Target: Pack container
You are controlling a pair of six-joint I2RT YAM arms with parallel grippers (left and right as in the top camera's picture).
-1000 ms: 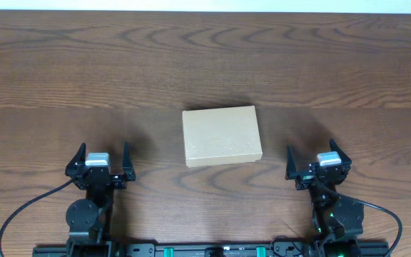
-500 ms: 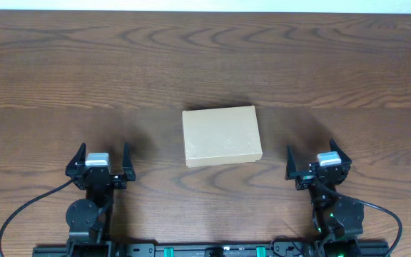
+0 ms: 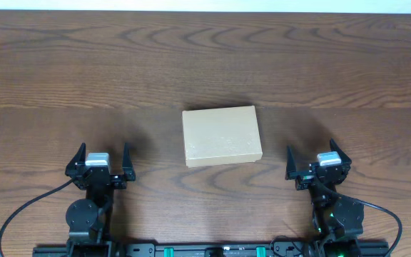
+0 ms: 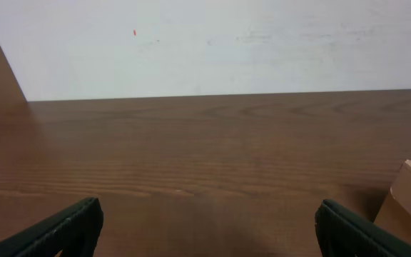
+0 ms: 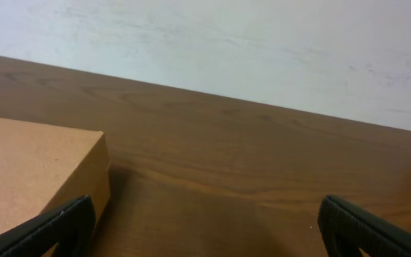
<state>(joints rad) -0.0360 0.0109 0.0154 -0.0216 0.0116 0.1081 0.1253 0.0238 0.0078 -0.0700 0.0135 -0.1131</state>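
Both sets of jaws wide open, empty. Container (image 3: 221, 135) sits between left gripper (image 3: 104, 148) and right gripper (image 3: 310, 148), slightly ahead, touching neither.

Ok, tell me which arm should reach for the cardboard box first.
Right, probably. The cardboard box lies closed nearer the right gripper than the left gripper in the overhead view, and it fills more of the right wrist view. Both grippers are open and empty.
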